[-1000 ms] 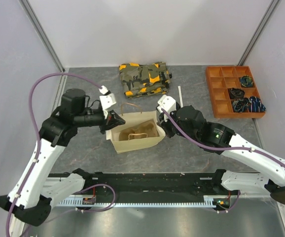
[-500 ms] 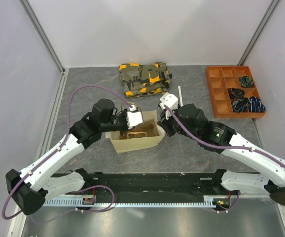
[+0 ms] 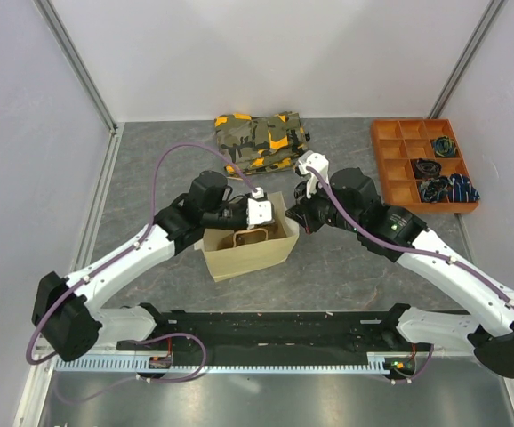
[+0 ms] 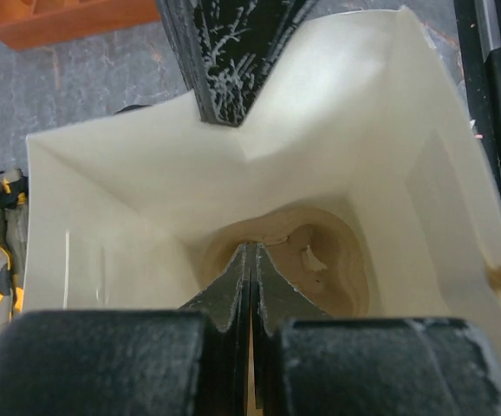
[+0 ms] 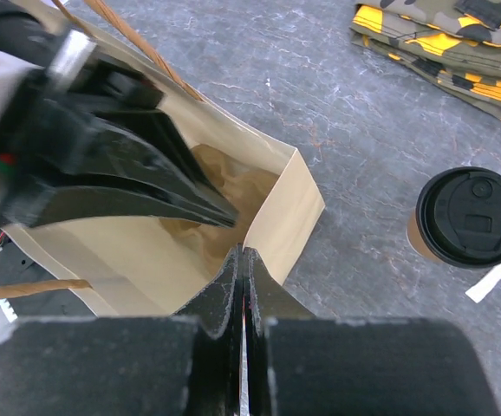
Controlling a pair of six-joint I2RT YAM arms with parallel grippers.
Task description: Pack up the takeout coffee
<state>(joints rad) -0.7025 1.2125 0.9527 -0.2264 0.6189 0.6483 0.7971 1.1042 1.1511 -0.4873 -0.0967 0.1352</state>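
The tan paper bag (image 3: 248, 251) stands open mid-table. The brown pulp tray (image 4: 341, 260) lies at its bottom and also shows in the right wrist view (image 5: 220, 169). My left gripper (image 3: 275, 218) is shut and reaches down into the bag's mouth, its tips (image 4: 250, 247) above the tray, holding nothing. My right gripper (image 3: 295, 216) is shut on the bag's right rim (image 5: 296, 204), pinching the paper. The takeout coffee (image 5: 470, 217), a tan cup with a black lid, stands on the table to the right of the bag. It is hidden under my right arm in the top view.
A folded camouflage cloth (image 3: 261, 140) lies behind the bag. An orange compartment tray (image 3: 421, 165) with small dark items sits at the back right. A white strip (image 5: 493, 279) lies beside the cup. A black rail (image 3: 266, 325) runs along the near edge.
My left gripper left the bag's left edge and swung right, into the bag's mouth. The right gripper kept its hold on the right rim and barely moved.
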